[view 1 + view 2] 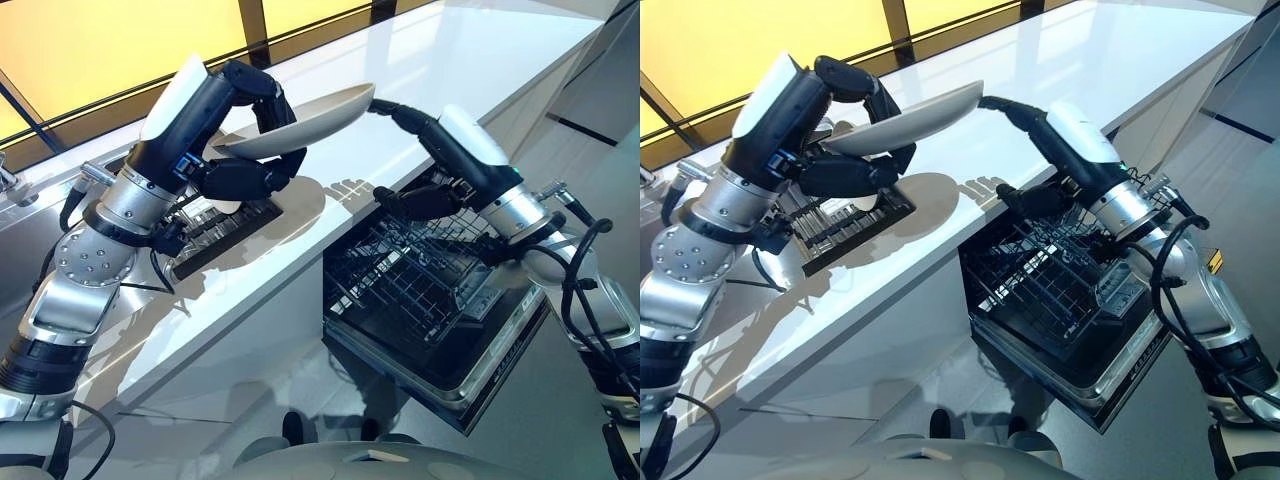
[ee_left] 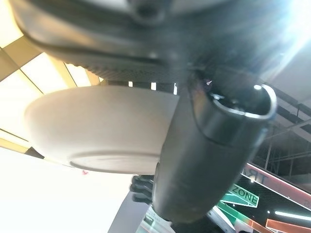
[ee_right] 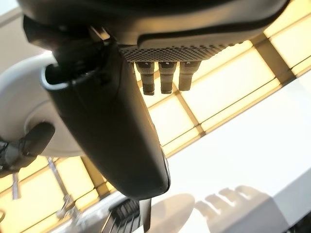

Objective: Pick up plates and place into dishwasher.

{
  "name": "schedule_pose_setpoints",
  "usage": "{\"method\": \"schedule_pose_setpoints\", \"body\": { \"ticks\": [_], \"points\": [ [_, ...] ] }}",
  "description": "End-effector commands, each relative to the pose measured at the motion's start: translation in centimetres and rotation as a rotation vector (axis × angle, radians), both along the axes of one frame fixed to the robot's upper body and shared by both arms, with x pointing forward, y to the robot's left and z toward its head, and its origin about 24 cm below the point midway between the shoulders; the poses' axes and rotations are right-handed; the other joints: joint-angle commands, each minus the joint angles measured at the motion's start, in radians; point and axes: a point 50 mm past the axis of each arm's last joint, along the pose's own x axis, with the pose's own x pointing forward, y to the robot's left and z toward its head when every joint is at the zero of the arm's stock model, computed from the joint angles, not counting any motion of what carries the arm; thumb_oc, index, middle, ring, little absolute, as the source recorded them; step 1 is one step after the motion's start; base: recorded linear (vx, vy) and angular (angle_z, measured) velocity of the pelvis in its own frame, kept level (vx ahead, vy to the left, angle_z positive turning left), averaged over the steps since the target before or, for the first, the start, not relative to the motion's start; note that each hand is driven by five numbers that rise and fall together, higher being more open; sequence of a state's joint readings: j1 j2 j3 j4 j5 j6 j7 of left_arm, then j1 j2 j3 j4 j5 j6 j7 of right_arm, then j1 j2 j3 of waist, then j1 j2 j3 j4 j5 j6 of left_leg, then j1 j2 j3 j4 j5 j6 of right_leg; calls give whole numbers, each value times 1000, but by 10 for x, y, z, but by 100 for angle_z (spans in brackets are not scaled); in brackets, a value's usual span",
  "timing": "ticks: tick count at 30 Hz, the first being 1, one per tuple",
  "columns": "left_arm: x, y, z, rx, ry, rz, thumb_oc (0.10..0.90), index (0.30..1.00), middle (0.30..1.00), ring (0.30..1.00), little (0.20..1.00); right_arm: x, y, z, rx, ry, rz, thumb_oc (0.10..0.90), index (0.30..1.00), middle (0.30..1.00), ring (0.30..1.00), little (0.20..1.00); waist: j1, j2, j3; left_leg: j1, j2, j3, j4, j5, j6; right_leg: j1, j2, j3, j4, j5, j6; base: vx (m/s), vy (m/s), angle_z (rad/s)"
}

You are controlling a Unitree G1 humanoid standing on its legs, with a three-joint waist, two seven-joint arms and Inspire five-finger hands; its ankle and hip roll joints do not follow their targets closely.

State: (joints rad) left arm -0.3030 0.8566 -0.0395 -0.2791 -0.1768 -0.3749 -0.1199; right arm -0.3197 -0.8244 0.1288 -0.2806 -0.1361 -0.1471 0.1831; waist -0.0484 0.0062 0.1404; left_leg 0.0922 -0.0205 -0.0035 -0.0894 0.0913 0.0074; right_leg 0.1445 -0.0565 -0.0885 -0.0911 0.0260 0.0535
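One plate (image 1: 300, 125) held aloft by left hand (image 1: 245, 175), right hand (image 1: 410, 195) alongside.

White plate (image 1: 300, 125) tilted, held up above the white counter.

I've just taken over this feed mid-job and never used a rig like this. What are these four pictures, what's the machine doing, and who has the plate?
It is a humanoid robot with two silver-grey arms ending in dark fingered hands. The two wide pictures come from a stereo camera on its head, looking down. The other two come from cameras on its wrists, very close to each hand.

The left hand grips a white plate above the white counter, fingers over it and thumb under. The right hand reaches straight fingers to the plate's far rim; I cannot tell if they touch it. A dark dish rack sits on the counter. Below the counter, the dishwasher is open with its wire basket pulled out.
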Motion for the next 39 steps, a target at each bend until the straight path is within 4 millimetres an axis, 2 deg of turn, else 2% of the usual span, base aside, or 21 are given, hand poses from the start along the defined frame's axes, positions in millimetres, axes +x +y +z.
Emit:
{"method": "schedule_pose_setpoints", "body": {
  "ticks": [1, 6, 10, 22, 26, 31, 39],
  "points": [
    [-1, -8, 40, -104, -149, -119, 100, 300, 300, 300, 200, -7, 17, 61, 50, -263, 126, 800, 900, 900, 900, 900, 19, -20, -79, 53, -52, 5, 2, -138, 27, -26, 81, -6, 76, -63, -7, -25, -5, 6],
    [1, -13, 35, -83, -110, -142, 100, 300, 300, 300, 200, -8, 24, 62, 59, -284, 155, 800, 900, 900, 900, 900, 23, -19, -77, 49, -53, 5, 2, -128, 28, -29, 83, -6, 75, -55, -9, -5, -1, 1],
    [1, -14, 32, -80, -87, -144, 100, 300, 300, 300, 200, -8, 22, 61, 100, -293, 129, 800, 900, 900, 900, 900, 24, -17, -77, 49, -55, 1, 2, -127, 30, -28, 84, -4, 76, -56, -10, 0, 0, 0],
    [-1, -9, 28, -110, -104, -107, 100, 300, 300, 300, 200, 3, -2, 50, 279, -281, -103, 800, 900, 900, 900, 900, 19, -6, -66, 57, -57, 1, 2, -130, 36, -29, 84, 1, 88, -61, -11, 0, 0, 0],
    [-3, -7, 28, -126, -128, -90, 100, 300, 300, 300, 200, 8, -15, 40, 316, -266, -220, 800, 900, 900, 900, 900, 15, -3, -62, 62, -55, 5, 2, -132, 36, -27, 83, -1, 93, -65, -9, 0, 0, 0],
    [-4, -8, 29, -123, -122, -94, 100, 300, 300, 300, 200, 7, -14, 40, 313, -253, -193, 800, 900, 900, 900, 900, 18, -3, -61, 63, -56, 3, 2, -131, 36, -28, 82, -4, 100, -69, -10, 0, 0, 0],
    [-1, -14, 27, -93, -82, -145, 100, 300, 300, 300, 200, 1, 9, 51, 247, -264, 8, 800, 900, 900, 900, 900, 27, -7, -63, 65, -59, -9, 2, -131, 38, -26, 80, -13, 106, -75, -12, 22, -3, 5]
  ]
}}
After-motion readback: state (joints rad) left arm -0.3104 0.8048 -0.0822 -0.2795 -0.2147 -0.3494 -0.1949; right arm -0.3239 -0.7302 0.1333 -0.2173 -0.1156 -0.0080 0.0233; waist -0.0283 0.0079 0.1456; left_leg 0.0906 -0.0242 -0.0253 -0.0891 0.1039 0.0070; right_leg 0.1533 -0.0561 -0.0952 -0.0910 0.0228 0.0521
